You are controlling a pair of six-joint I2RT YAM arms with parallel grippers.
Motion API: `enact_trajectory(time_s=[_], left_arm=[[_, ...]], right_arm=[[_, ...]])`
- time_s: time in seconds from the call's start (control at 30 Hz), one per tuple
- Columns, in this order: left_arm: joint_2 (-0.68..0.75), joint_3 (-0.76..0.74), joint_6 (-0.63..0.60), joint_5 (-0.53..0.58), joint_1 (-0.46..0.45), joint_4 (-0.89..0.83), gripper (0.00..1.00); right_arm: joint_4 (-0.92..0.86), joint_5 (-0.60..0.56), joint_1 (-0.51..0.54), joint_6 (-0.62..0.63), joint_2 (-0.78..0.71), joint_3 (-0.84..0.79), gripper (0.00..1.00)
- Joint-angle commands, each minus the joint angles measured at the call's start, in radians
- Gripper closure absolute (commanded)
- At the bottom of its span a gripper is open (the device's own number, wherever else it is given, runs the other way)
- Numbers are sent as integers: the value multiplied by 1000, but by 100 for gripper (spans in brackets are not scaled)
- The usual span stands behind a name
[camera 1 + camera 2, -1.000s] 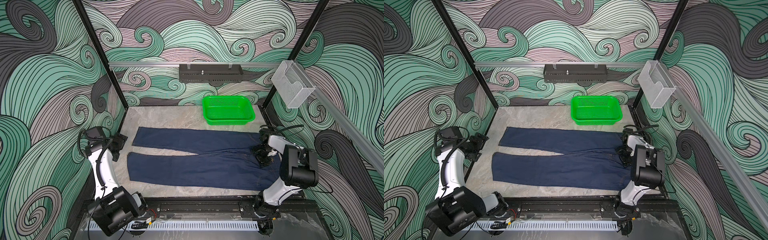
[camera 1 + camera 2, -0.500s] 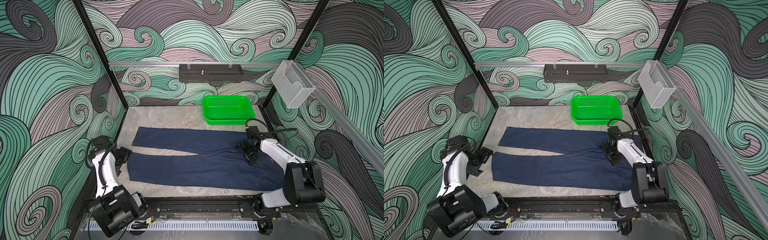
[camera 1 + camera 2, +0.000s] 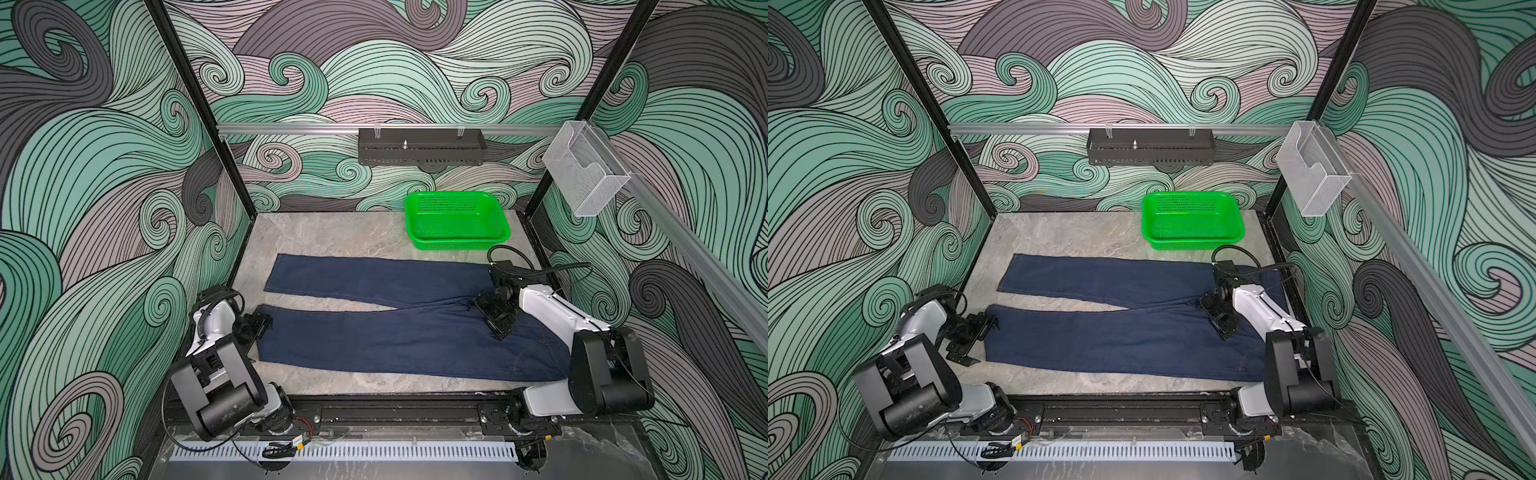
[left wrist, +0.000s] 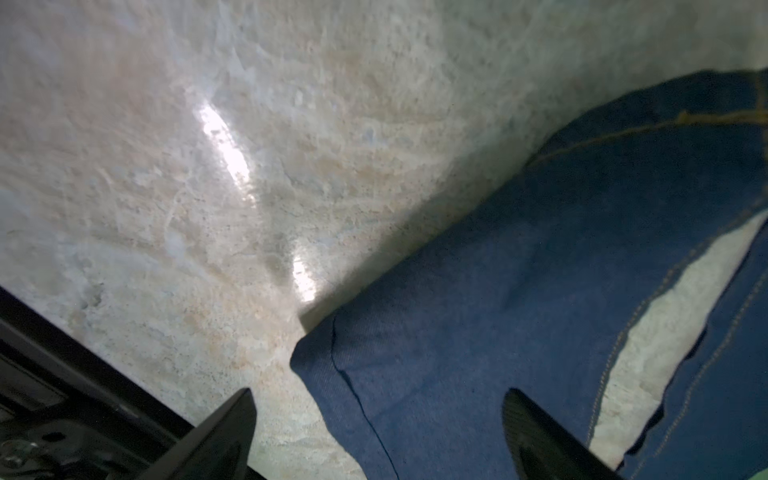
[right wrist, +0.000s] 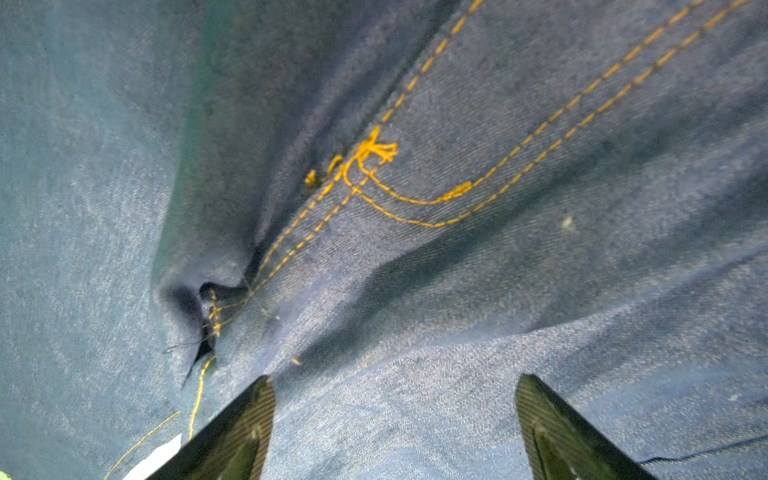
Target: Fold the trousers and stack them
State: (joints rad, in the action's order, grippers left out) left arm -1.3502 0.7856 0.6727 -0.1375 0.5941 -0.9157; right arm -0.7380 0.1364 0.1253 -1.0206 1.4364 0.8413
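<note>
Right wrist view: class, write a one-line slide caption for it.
Open right gripper poised over the orange-stitched crotch of the dark blue jeans.

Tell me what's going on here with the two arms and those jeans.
Two robot arms look set to start folding the trousers, which lie flat and unfolded on the table, legs apart and waist toward the right. The left gripper is open at the hem of the near leg. The right gripper is open over the crotch seam. Neither holds any cloth yet. The green basket at the back is empty.
</note>
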Motion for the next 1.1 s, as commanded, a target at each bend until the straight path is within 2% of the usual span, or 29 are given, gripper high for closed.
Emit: enact_trajectory(time_s=[0.0, 0.1, 0.13, 0.27, 0.4, 0.57, 0.77, 0.9, 0.97, 1.03, 1.07], left_arm=[[-18, -6, 30, 22, 4, 79, 6], [-41, -26, 25, 13, 3, 124, 19], [-52, -30, 20, 4, 3, 136, 26], [-50, -20, 6, -23, -22, 139, 73], [31, 62, 20, 52, -129, 41, 99], [68, 188, 93, 197, -388, -69, 100], [-99, 253, 210, 225, -664, -68, 99], [-190, 317, 278, 247, -793, -85, 96], [-180, 340, 286, 280, -804, -106, 83], [-135, 346, 279, 333, -793, -130, 57], [-111, 346, 266, 353, -781, -139, 47]], right_arm=[[-1, 4, 7, 26, -9, 11, 9], [-1, 2, 6, 32, 1, 18, 9], [-1, 0, 7, 32, 5, 21, 9], [-2, -2, 7, 32, 14, 25, 9], [-2, -6, 7, 33, 16, 27, 9], [-2, -10, 7, 26, 12, 23, 9], [-12, -9, 6, 24, -4, 25, 9], [-23, -15, 7, 26, -27, 21, 9], [-26, -19, 5, 27, -38, 20, 9], [-29, -18, 6, 29, -45, 18, 9], [-31, -17, 6, 30, -46, 18, 9]])
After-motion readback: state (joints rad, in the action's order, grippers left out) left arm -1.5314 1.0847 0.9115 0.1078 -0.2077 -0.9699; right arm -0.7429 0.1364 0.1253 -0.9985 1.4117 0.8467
